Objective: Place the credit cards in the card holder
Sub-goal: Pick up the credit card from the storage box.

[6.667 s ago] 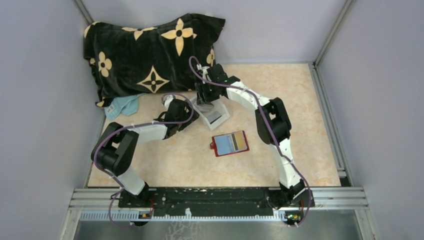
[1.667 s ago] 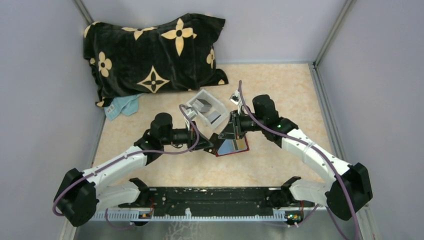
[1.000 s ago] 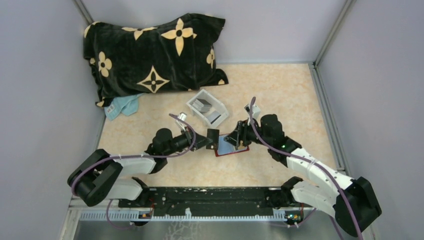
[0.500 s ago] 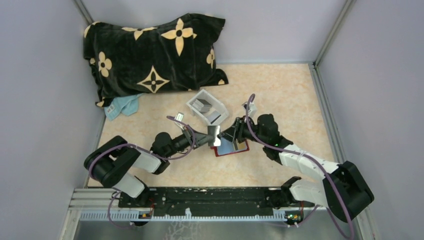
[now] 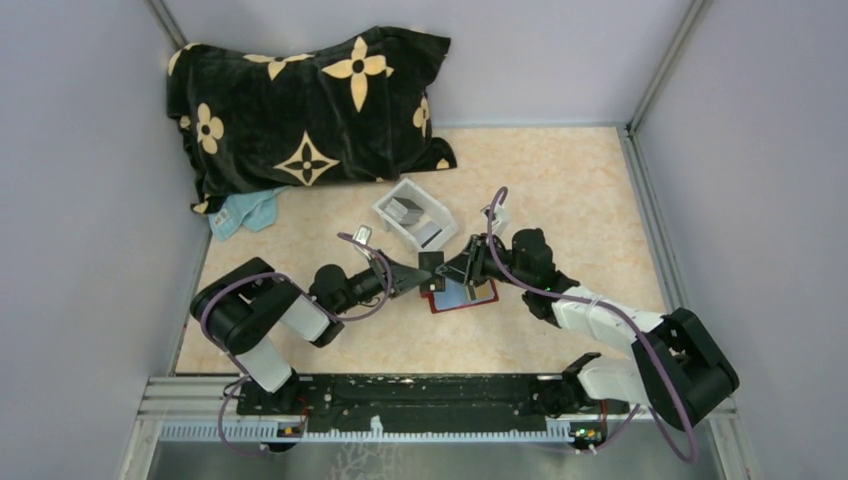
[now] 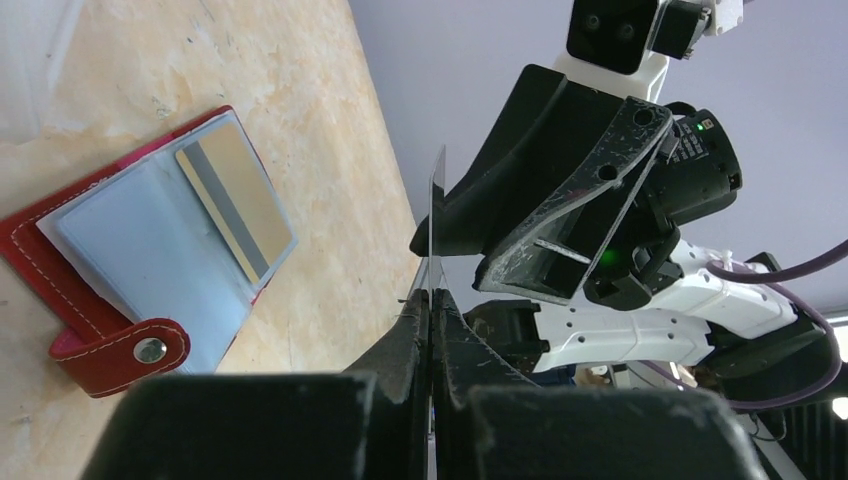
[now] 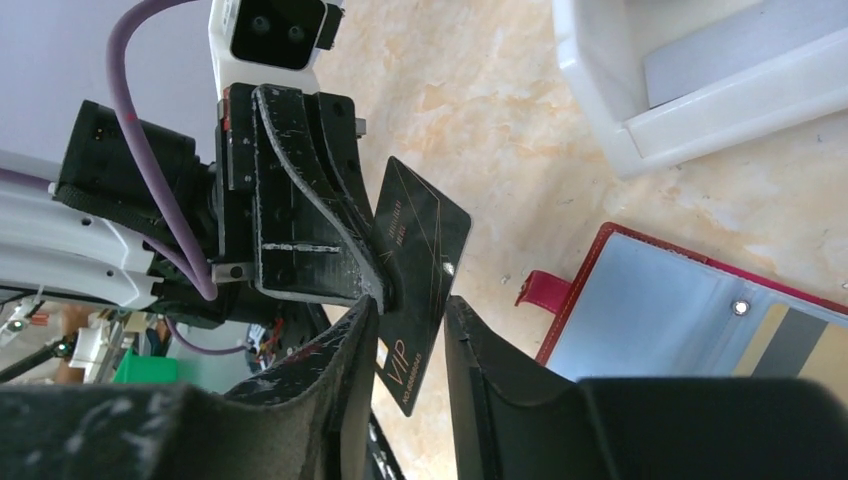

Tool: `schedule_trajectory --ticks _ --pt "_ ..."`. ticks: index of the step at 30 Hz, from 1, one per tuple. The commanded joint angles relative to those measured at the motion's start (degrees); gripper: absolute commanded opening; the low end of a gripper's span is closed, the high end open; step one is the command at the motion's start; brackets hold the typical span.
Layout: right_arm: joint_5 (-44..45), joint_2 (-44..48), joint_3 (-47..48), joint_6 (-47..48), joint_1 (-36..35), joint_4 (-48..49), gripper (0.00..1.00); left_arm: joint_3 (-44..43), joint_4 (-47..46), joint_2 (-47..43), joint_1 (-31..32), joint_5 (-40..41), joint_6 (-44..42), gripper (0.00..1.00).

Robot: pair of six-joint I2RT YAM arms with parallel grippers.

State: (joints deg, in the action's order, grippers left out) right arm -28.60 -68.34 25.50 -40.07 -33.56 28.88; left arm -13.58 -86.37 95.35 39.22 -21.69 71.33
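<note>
Left gripper (image 6: 432, 300) is clamped tight on a black card (image 7: 415, 250), holding it flat just over the snap-tab end of the open red card holder (image 6: 150, 270). Right gripper (image 7: 410, 305) has its fingers a bit apart around that card's other end, can't tell if they're actually gripping. A tan card (image 6: 235, 205) sits in the holder. White tray (image 5: 392, 196) is just beyond the holder, pillow (image 5: 300, 100) further back.

The card holder (image 7: 640, 310) runs off the right edge; the black card (image 7: 420, 240) is partly hidden between the right hand (image 7: 410, 310) fingers.
</note>
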Motion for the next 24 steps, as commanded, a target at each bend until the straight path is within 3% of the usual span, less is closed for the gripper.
schedule_trajectory --ticks 1,12,24 --pt "-2.2 -1.3 0.5 -0.9 0.2 5.8 0.28 -1.5 -10.3 2.4 0.1 -1.6 2.3 0.00" --pt "-6.9 -6.9 -0.3 -6.3 0.2 14.5 0.23 -2.8 -16.1 7.5 0.0 -2.0 5.6 0.00" --pt "-11.0 -12.3 -1.0 -11.3 0.2 24.4 0.16 -4.4 -16.2 8.3 0.0 -3.5 6.3 0.00"
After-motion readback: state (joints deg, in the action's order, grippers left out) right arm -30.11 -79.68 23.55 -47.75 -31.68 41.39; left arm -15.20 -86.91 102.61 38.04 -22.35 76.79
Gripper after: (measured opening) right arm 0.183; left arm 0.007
